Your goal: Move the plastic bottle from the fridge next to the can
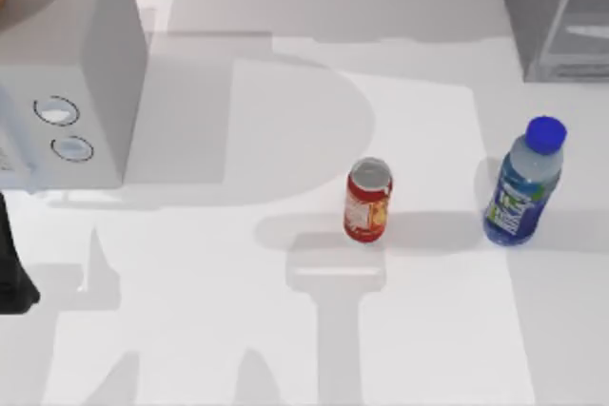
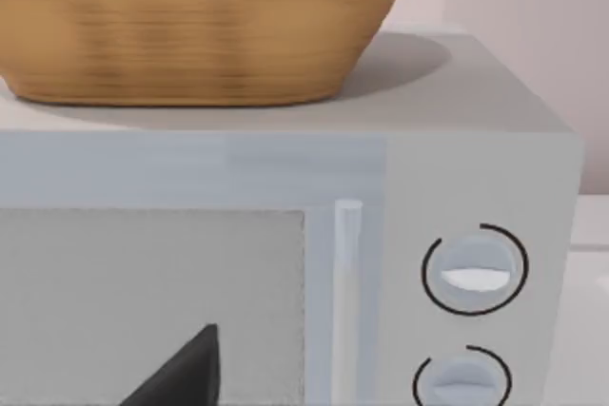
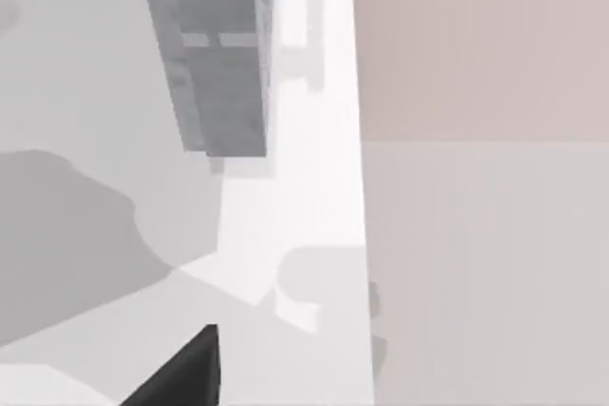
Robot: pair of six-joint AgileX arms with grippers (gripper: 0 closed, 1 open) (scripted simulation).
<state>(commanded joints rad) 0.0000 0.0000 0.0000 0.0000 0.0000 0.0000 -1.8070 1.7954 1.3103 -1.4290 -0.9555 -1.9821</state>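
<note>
The fridge (image 1: 557, 16) sat at the table's two o'clock corner, its grey body and paler framed front cut by the frame edge; what lay inside it I could not tell. Over at ten o'clock stood the white box with two round dials (image 1: 62, 92), and my left wrist view looked straight at its front, with a woven basket (image 2: 190, 26) resting on its top; the basket's inside was hidden from me.

The plastic bottle (image 1: 523, 183) stood upright on the white table (image 1: 238, 311) at about three o'clock, out in front of the fridge and apart from it. The can (image 1: 368, 200) stood upright near the middle, well to the bottle's nine o'clock, a clear gap between them.

My left arm (image 1: 11, 273) hung at the table's nine o'clock edge. A dark fingertip (image 2: 186, 373) showed before the dial box, and another dark fingertip (image 3: 181, 373) showed over the tabletop, touching nothing I could see. How far either gripper was spread, I could not tell.
</note>
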